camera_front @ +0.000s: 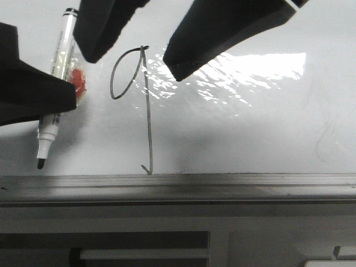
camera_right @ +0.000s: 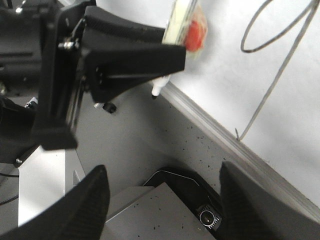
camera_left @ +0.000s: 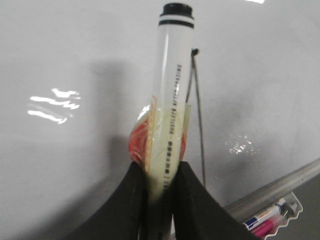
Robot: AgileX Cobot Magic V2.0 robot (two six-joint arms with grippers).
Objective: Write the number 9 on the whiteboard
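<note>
Whiteboard (camera_front: 267,128) glossy and pale, filling most of the front view, grey ledge (camera_front: 222,181) along its lower edge.

Nearest in the front view: right tool (camera_front: 133,53), two dark fingers spread wide, holding nothing, hanging over the top of the 9. Left tool (camera_left: 159,195) closed on a marker (camera_front: 55,89), gripped at mid-barrel over an orange band; dark tip pointing down toward the ledge, apparently off the board, though contact hard to judge from these views.

Beyond, on the board: 9 (camera_front: 147,111), thin dark line, narrow oval loop at upper left, long straight stem dropping to a tiny hook just above the ledge. Appears complete.

Possible trouble, judged from this layout:
- Stray mark if the uncapped tip brushes the board during withdrawal.
- Smearing of wet ink, with the right tool's fingers so near the loop.
- Slipping or twisting of the marker in a narrow mid-barrel grip.
- Knocking of the ledge by the low-hanging tip.
</note>
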